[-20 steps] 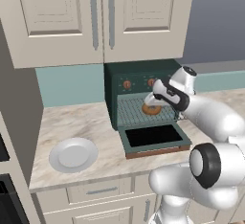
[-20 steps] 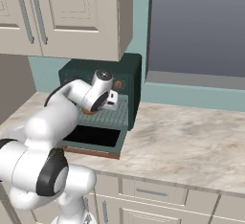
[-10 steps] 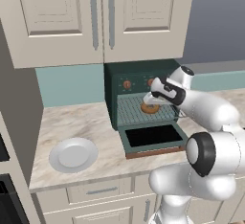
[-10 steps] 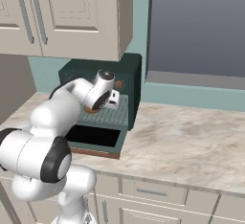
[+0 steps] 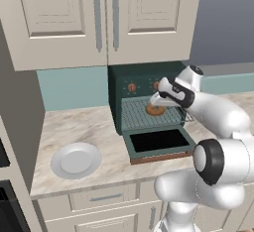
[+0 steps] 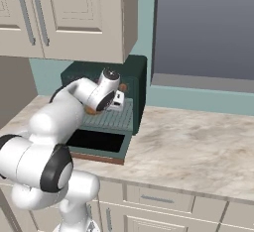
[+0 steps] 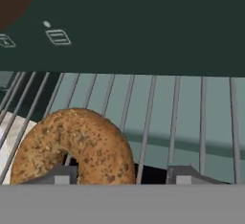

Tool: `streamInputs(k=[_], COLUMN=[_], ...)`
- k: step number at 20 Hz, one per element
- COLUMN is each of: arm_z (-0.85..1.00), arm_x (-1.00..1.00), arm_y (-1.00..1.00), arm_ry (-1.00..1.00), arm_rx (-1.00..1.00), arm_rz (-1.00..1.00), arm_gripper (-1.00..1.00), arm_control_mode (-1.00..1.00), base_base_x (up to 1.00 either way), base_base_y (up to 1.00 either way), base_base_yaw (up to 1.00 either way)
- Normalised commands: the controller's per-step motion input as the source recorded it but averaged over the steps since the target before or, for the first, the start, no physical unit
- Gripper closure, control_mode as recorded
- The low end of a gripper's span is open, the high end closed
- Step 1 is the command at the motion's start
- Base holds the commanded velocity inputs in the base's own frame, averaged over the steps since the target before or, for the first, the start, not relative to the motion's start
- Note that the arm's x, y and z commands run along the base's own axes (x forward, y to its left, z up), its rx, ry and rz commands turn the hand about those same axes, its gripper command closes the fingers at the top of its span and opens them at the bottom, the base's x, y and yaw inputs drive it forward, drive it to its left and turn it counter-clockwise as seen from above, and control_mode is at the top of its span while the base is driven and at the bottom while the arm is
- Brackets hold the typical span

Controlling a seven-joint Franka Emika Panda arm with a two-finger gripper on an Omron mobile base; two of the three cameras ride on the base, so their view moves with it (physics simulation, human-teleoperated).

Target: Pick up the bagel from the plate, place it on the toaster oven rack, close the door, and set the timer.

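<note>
The bagel [image 7: 72, 146] is seen on the toaster oven rack [image 7: 182, 117], near its front edge. The gripper [image 7: 122, 176] is spread around it, apparently no longer pinching. The door [image 5: 159, 145] is left hanging open and the timer unset. The plate [image 5: 76, 159] is left bare on the surface [image 5: 74, 127], with nothing blocking the door.

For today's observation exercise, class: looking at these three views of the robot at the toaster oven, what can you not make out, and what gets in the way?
- Hand view: the bagel is cut off by the bottom band, so whether the gripper touches it is unclear.
- Right base view: the bagel is almost hidden behind the arm.
- Left base view: the knobs are too small to read.
</note>
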Motion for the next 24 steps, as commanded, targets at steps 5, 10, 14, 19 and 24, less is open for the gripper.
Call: streamInputs(k=[5, 10, 14, 19, 24], arm_z=[0.51, 0.16, 0.39, 0.14, -0.01], arm_x=[-0.16, 0.0, -0.64, -1.0, -1.0], arm_y=[-0.12, -0.1, -0.26, -0.29, -0.32], arm_ry=[0.0, 0.0, -0.05, -0.04, 0.0], arm_rx=[0.01, 0.0, 0.01, 0.0, 0.0], arm_rz=[0.0, -0.02, -0.01, -0.03, -0.05], arm_gripper=[-1.0, -1.0, -1.0, -1.0, -1.0], arm_control_mode=[-1.0, -1.0, -1.0, -1.0, -1.0], base_base_x=[0.0, 0.0, 0.0, 0.0, 0.0], base_base_y=[0.0, 0.0, 0.0, 0.0, 0.0], base_base_yaw=[0.0, 0.0, 0.0, 0.0, 0.0])
